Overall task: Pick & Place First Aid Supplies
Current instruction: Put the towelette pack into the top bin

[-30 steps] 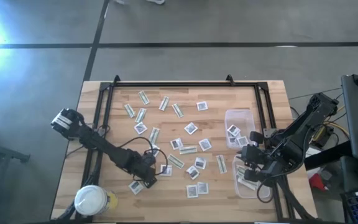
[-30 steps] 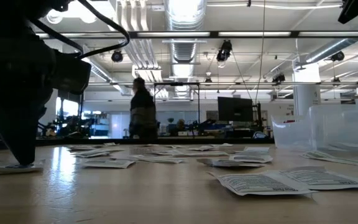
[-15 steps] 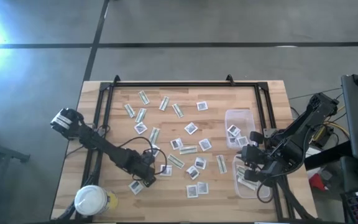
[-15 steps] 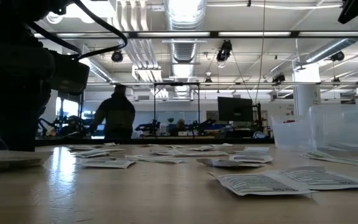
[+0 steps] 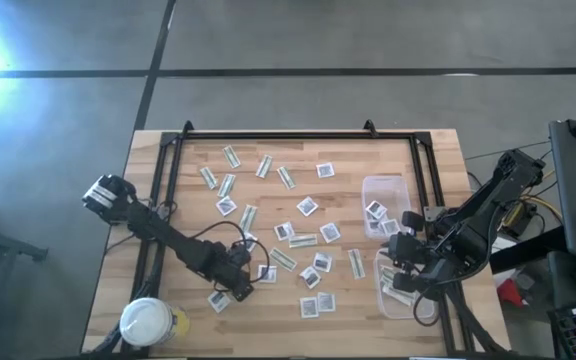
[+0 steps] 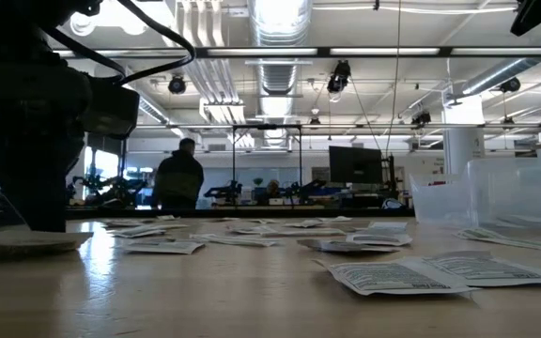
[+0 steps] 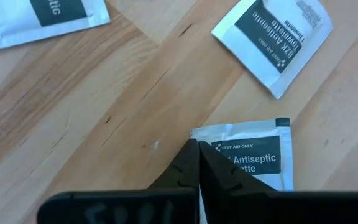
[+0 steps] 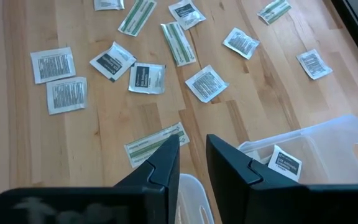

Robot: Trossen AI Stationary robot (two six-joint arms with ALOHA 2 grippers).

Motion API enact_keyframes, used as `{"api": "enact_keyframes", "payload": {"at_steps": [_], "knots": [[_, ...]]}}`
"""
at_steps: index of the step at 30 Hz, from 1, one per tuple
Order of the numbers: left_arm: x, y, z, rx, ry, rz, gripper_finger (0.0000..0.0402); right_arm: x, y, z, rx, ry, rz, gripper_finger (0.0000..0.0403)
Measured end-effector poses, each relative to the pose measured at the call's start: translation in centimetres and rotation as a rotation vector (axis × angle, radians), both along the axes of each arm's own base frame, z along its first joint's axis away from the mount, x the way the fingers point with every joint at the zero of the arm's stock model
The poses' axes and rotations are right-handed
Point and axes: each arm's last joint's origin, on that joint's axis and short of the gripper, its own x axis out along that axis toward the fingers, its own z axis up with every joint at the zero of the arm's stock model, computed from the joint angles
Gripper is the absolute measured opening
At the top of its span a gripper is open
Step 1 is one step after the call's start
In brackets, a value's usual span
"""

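The left tool (image 7: 198, 163) is pinched shut on the edge of a white antiseptic packet (image 7: 253, 158) lying flat on the table (image 5: 158, 220), near its front left. Thin, light and limp, it probably lifts best by an edge. The right tool (image 8: 191, 163), part open and empty, hovers over the tubs (image 5: 383, 190).

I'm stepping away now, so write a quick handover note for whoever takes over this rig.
Left gripper: shut, pinching the edge of an antiseptic packet near the table's front left.
Right gripper: fingers slightly apart, empty, above the front tub.
Done: a few packets lie in the two clear tubs, including the rear tub.
Left: some twenty packets and strips are scattered mid-table; the pinched packet is not yet carried over.
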Motion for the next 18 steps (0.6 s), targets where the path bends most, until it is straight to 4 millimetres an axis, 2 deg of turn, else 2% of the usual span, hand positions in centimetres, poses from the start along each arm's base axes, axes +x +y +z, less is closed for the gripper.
{"api": "enact_keyframes", "payload": {"at_steps": [7, 11, 18], "knots": [[-0.1, 0.1, 2.0, 0.009, -0.096, -0.011, 0.0000, 0.0, 0.0, 0.0, 0.002, -0.003, 0.002, 0.0064], [-0.2, 0.6, 2.7, 0.085, -0.133, -0.007, 0.0000, 0.0, 0.0, 0.0, 0.004, -0.004, 0.003, 0.0065], [-1.1, 1.2, 2.6, 0.179, -0.056, 0.007, 0.0000, 0.1, 0.1, 0.0, 0.003, -0.005, 0.006, 0.0075]]}}
